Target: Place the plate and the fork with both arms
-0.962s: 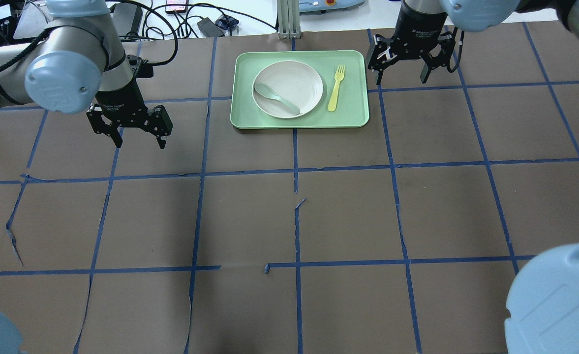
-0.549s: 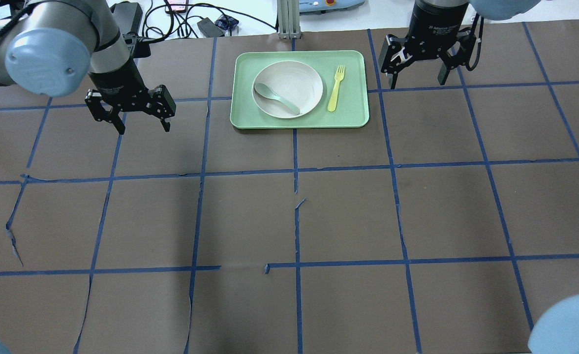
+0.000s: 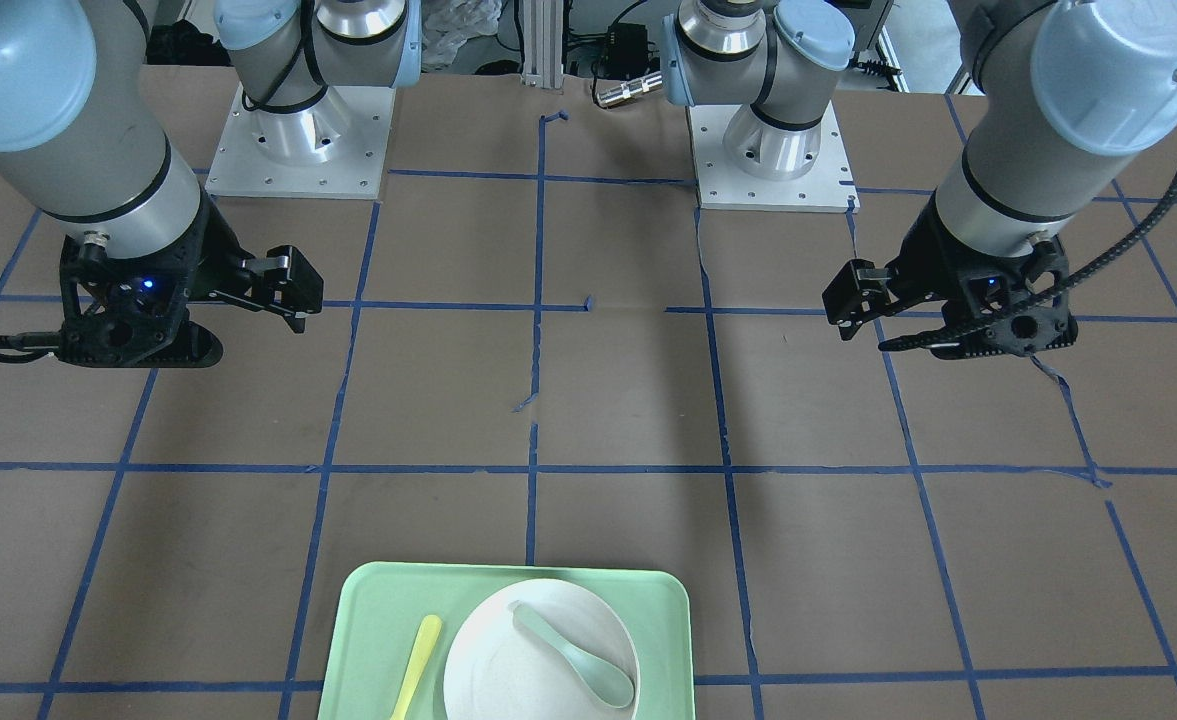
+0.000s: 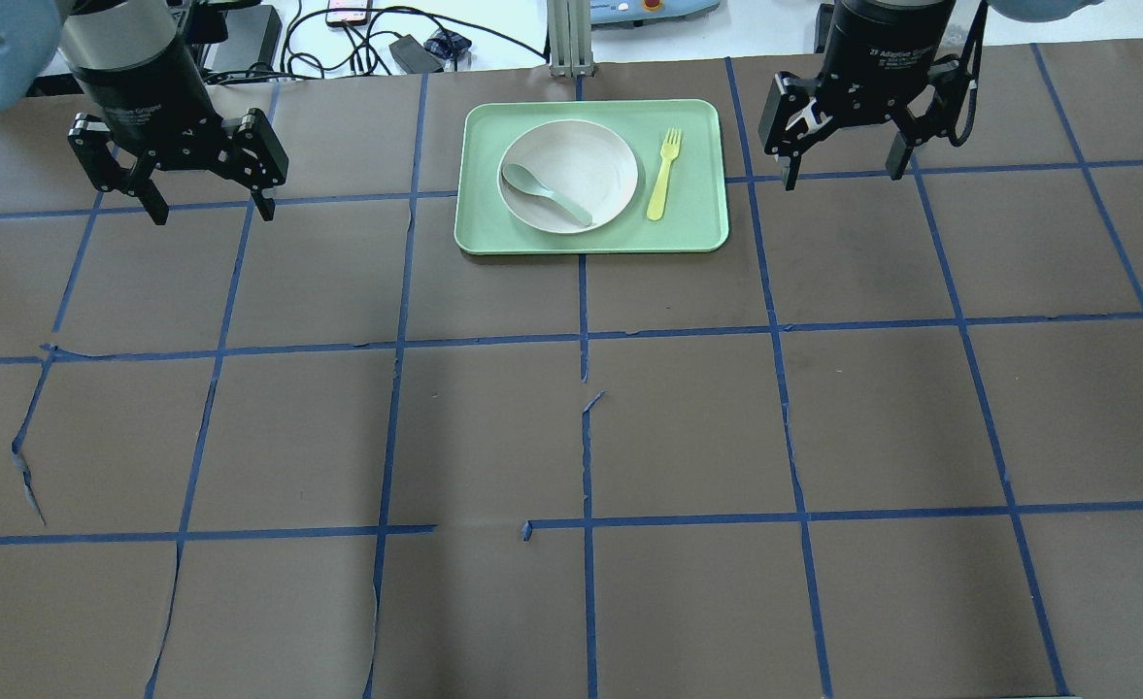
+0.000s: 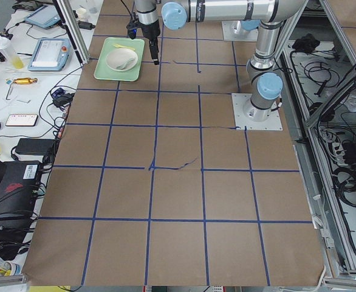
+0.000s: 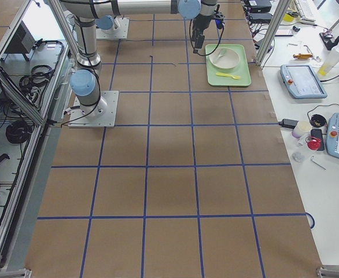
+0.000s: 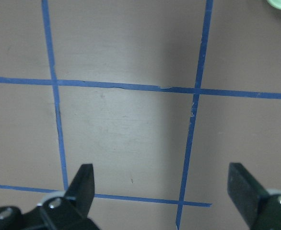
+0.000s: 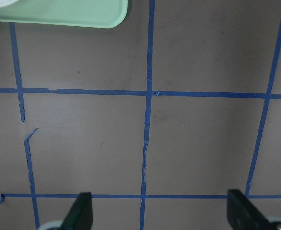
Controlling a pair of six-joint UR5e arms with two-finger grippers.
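Note:
The off-white plate (image 4: 581,160) lies in the light-green tray (image 4: 697,218) at the far middle of the table, with a grey-green spoon (image 4: 547,194) resting on it. The yellow fork (image 4: 664,175) lies in the tray just right of the plate. The plate (image 3: 508,665) and fork (image 3: 416,668) also show in the front-facing view. My left gripper (image 4: 210,212) is open and empty, well left of the tray. My right gripper (image 4: 841,175) is open and empty, just right of the tray. Both wrist views show spread fingers (image 7: 83,184) (image 8: 241,211) over bare table.
The table is brown paper with a grid of blue tape, torn in places. Cables and devices lie beyond the far edge (image 4: 386,44). A post (image 4: 566,39) stands behind the tray. The arm bases (image 3: 293,150) stand at the robot's side.
My left gripper has risen, with hardly any move sideways. My right gripper has shifted a little to the right. Both stay open; plate, spoon and fork have not moved.

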